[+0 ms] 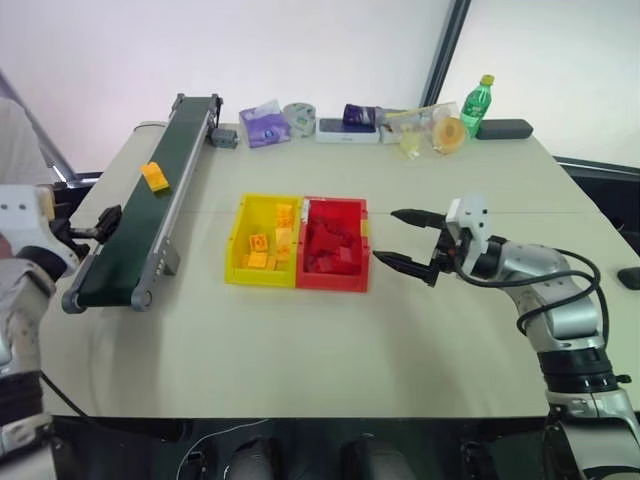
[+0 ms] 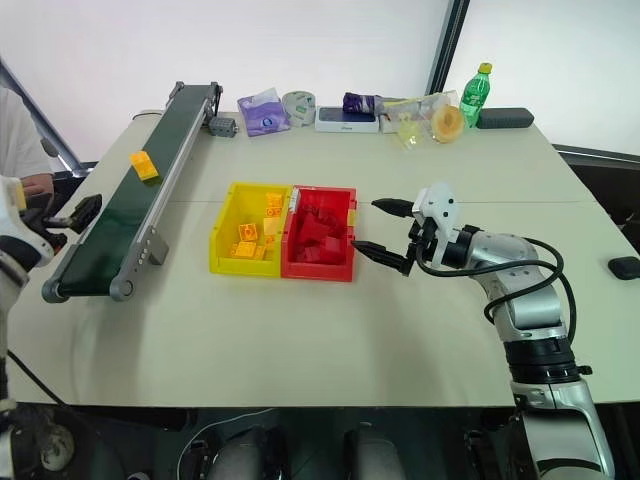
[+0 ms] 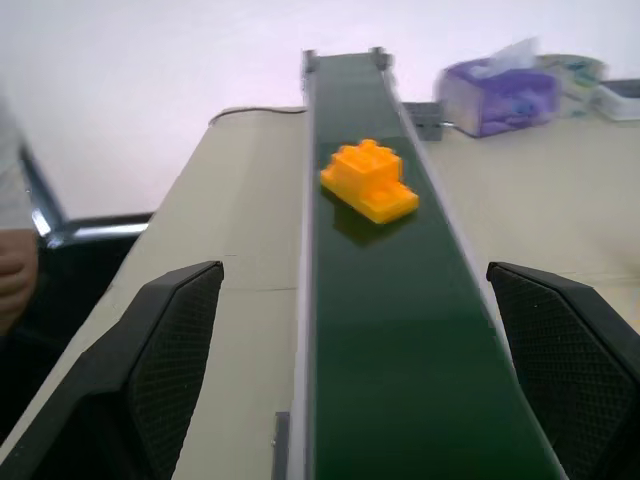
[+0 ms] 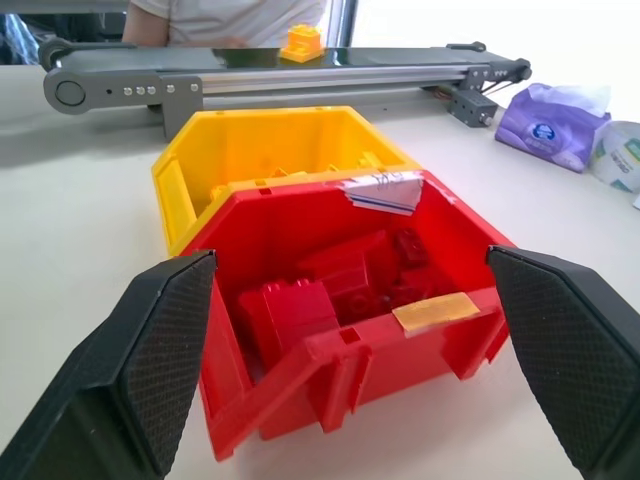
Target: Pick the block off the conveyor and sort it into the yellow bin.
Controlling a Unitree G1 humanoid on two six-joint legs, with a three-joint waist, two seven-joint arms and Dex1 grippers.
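The step in hand is the reach for the block (image 1: 154, 176), which lies on the conveyor (image 1: 150, 210) about midway along the belt, untouched. The left claw (image 3: 370, 400) is wide open and empty, lined up along the belt at its near end, with the block ahead between its fingers but well apart from them. The next move likely calls for going farther along the belt, closing on the block, then carrying it to the yellow bin (image 1: 240, 240). The right claw (image 1: 408, 240) hangs open and empty beside the red bin (image 1: 360, 245), which touches the yellow one. A tissue pack (image 1: 264, 124) and green bottle (image 1: 476, 103) sit at the worktop's (image 1: 300, 340) far edge, clear of the path.
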